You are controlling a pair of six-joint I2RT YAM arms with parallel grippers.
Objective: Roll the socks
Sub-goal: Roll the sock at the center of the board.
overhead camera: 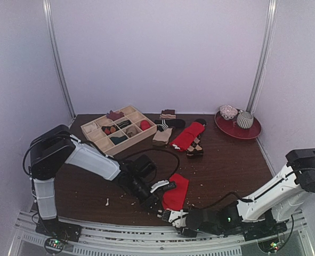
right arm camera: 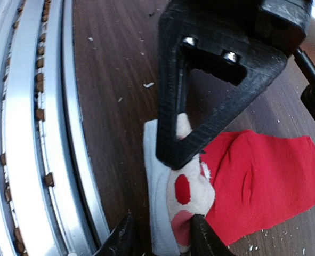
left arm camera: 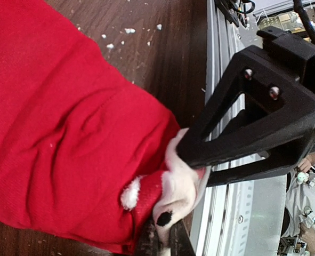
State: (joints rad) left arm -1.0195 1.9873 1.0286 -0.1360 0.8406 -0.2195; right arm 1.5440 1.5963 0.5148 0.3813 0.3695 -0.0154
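Note:
A red sock with a white end lies at the table's near edge. Its white end is bunched and carries black and red spots. My left gripper is shut on this white end from the left. My right gripper is open around the same end from the near side. A cream sock with a brown band and a red sock with a striped end lie at the back centre, far from both grippers.
A wooden compartment box of socks stands back left. A black-and-white striped sock lies behind the cream one. A red plate with two bowls sits back right. A metal rail runs along the near edge. White crumbs dot the table.

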